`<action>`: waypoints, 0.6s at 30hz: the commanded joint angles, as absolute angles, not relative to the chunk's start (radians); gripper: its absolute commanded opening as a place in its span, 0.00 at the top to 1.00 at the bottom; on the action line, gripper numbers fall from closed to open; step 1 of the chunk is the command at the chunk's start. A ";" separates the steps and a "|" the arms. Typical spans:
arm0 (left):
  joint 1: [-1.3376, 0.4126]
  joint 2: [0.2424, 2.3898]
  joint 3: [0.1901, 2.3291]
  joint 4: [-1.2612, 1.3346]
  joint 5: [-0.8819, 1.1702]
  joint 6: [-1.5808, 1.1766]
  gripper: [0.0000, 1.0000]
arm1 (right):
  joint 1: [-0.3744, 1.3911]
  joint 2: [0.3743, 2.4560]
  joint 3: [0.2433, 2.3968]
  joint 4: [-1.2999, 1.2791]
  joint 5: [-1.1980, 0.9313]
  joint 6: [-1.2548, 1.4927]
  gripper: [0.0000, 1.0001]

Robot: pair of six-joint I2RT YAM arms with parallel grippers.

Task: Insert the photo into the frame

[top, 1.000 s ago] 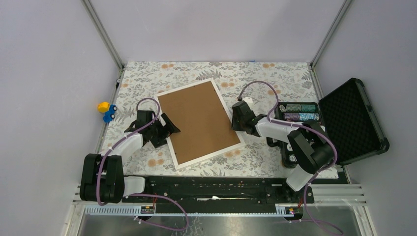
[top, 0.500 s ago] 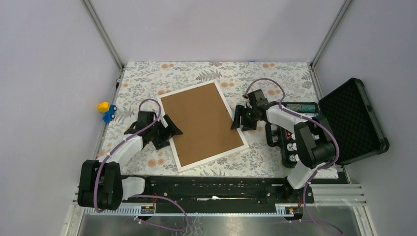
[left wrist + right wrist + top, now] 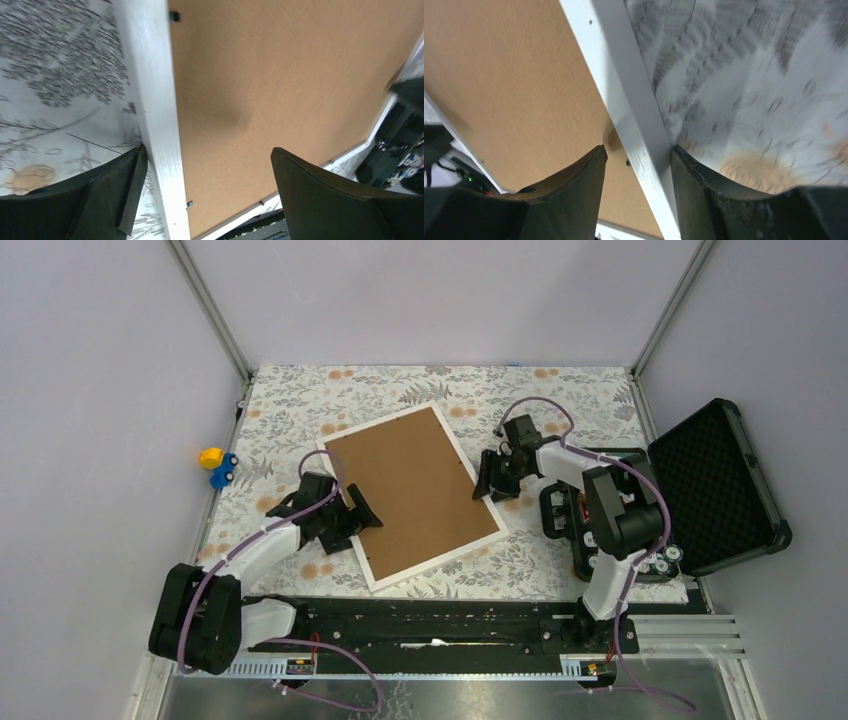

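The frame (image 3: pixel 375 425) lies flat on the floral cloth, back side up, with a brown backing board (image 3: pixel 410 490) filling it. The photo is hidden. My left gripper (image 3: pixel 350 523) is open wide at the frame's left rail (image 3: pixel 155 100); one finger is outside the rail and the other is over the board (image 3: pixel 280 75). My right gripper (image 3: pixel 495 485) straddles the right rail (image 3: pixel 624 85). Its outer finger (image 3: pixel 694 185) is against the rail's outside edge. Its inner finger (image 3: pixel 574 185) is over the board, apart from the rail.
An open black case (image 3: pixel 720 480) stands at the right table edge, with a black tray of small cylinders (image 3: pixel 600 530) beside it. A yellow and blue toy (image 3: pixel 215 465) sits at the left edge. Metal posts rise at the back corners.
The frame has slid slightly right and toward the near edge. My left gripper followed its left rail nearer. My right wrist turned, and its jaws widened, then narrowed a little.
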State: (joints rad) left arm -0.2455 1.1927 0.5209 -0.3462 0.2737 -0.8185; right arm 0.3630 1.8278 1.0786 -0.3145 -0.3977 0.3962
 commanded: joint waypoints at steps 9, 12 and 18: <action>-0.582 1.002 0.512 -0.289 0.182 -1.040 0.01 | 0.388 2.045 1.567 -0.437 -0.437 0.380 0.37; -0.527 0.923 0.606 -0.400 0.140 -0.900 0.01 | 0.382 1.957 1.595 -0.519 -0.314 0.345 0.29; -0.275 1.013 0.931 -0.590 0.167 -0.593 0.01 | 0.337 1.728 1.429 -0.530 -0.257 0.342 0.09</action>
